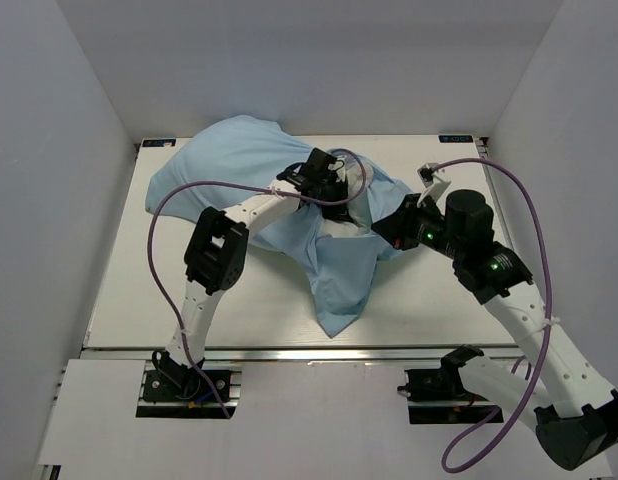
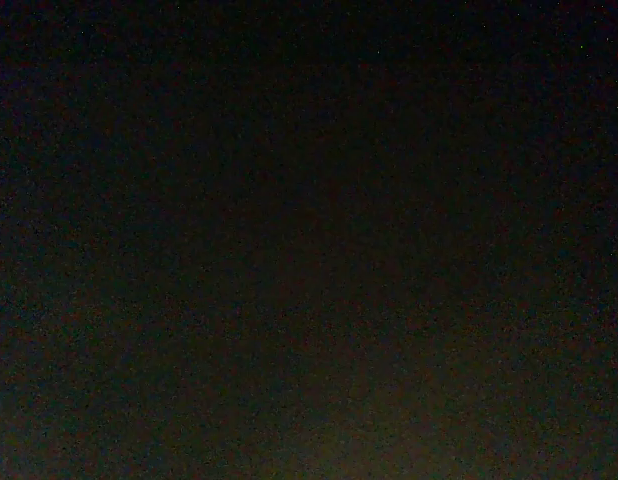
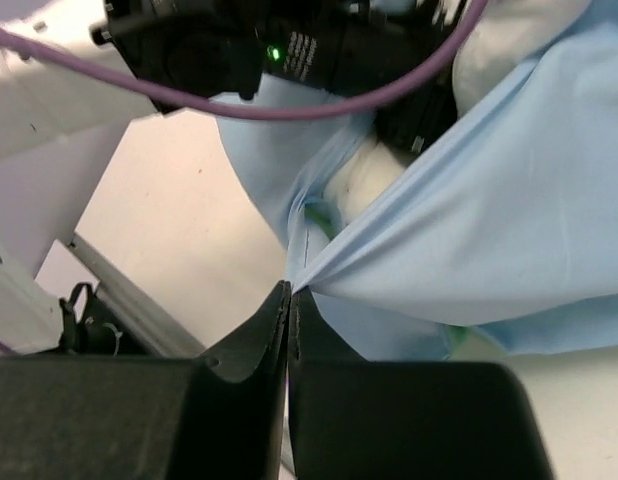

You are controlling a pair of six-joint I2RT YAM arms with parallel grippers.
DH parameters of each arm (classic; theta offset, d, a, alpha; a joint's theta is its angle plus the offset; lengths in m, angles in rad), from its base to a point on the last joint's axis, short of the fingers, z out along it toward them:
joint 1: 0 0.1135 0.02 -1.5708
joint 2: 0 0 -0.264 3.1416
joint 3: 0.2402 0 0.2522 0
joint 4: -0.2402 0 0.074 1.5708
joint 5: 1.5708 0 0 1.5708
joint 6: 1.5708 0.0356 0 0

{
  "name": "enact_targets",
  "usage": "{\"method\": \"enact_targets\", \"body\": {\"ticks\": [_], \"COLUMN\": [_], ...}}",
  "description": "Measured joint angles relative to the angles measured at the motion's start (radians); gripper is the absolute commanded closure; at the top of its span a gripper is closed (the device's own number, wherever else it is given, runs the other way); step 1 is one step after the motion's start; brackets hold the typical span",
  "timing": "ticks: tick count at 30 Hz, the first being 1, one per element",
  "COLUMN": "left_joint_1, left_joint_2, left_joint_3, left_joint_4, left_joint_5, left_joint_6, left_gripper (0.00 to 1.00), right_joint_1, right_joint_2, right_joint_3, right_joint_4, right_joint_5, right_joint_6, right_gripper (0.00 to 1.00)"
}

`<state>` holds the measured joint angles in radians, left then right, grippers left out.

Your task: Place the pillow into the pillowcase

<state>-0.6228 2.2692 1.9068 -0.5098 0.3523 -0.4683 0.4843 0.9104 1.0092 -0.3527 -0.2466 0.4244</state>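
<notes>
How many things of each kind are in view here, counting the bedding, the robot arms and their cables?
Light blue cloth pillowcase: 1
Plump white pillow, mostly covered: 1
White and black robot arms, left and right: 2
Purple cables, left and right: 2
Total: 6

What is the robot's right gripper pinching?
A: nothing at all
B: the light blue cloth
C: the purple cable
B: in the right wrist view, the right gripper is closed on an edge of the light blue pillowcase, and the cloth is pulled taut from its tips.
</notes>
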Motion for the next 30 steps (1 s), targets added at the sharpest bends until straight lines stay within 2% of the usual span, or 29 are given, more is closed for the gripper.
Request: {"method": "enact_targets", "body": {"ticks": [3,4,7,10,11,15,19,23,27,30], "left_joint_1": [0.001,0.002,0.006,0.003,0.000,-0.024,-0.021,-0.016,-0.018,-0.034], "left_joint_2": [-0.046,-0.073,-0.170,-0.293,-0.338,-0.504,-0.564,-0.521,-0.399,-0.297], "left_joint_3": [-0.084,-0.125,-0.230,-0.312,-0.340,-0.367,-0.271,-0.102,0.068,0.124], "left_joint_4": [0.041,0.054,0.067,0.059,0.058,0.034,-0.001,-0.015,-0.003,0.026], "left_joint_5": [0.019,0.031,0.052,0.082,0.093,0.097,0.053,0.029,0.034,0.036], "left_joint_6": [0.020,0.034,0.084,0.136,0.150,0.177,0.198,0.212,0.235,0.271], "left_gripper": [0.98,0.89,0.72,0.15,0.03,0.02,0.02,0.02,0.04,0.05], "right_joint_1": [0.001,0.002,0.013,0.023,0.026,0.032,0.032,0.032,0.032,0.032], "right_joint_2": [-0.004,-0.004,-0.005,-0.005,-0.005,-0.005,-0.007,-0.013,-0.019,-0.018], "right_joint_3": [-0.023,-0.023,-0.023,-0.020,-0.017,-0.015,-0.015,-0.015,-0.015,-0.015], "right_joint_4": [0.010,0.015,0.025,0.010,0.003,-0.026,-0.069,-0.101,-0.103,-0.102], "right_joint_5": [0.001,0.006,0.056,0.132,0.161,0.254,0.330,0.373,0.385,0.389], "right_joint_6": [0.015,0.017,0.018,0.018,0.018,0.018,0.016,0.014,0.014,0.013], "right_gripper": [1.00,1.00,1.00,1.00,1.00,1.00,1.00,1.00,1.00,1.00]}}
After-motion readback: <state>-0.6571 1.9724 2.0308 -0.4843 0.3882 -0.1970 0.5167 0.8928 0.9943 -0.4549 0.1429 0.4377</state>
